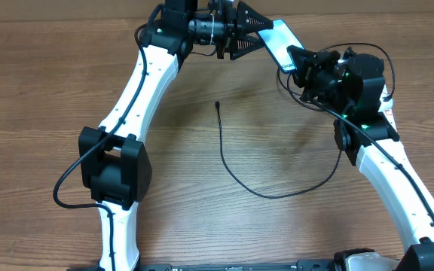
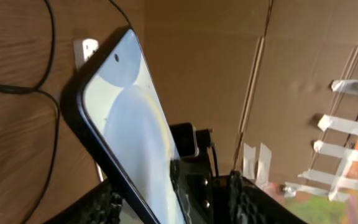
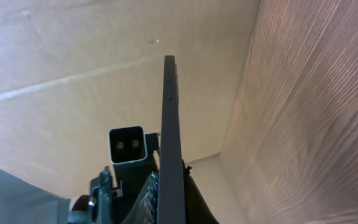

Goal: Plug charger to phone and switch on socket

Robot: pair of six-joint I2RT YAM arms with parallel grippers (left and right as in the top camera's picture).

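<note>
The phone (image 1: 277, 38), screen lit blue-teal, is held off the table at the back, tilted. My right gripper (image 1: 296, 64) is shut on its near end; the right wrist view shows the phone edge-on (image 3: 169, 124) between the fingers (image 3: 173, 199). My left gripper (image 1: 243, 35) is open, its fingers spread either side of the phone's far end; the screen (image 2: 129, 112) fills the left wrist view between the fingers (image 2: 173, 208). The charger (image 1: 228, 162) lies loose on the table, its plug tip (image 1: 217, 104) pointing to the back. The socket (image 1: 387, 107) is mostly hidden under my right arm.
The table is wood-grained. A brown cardboard wall stands along the back edge (image 2: 229, 74). Black cable loops (image 2: 48, 93) lie on the wood to the right of the phone. The charger's cable curves under my right arm.
</note>
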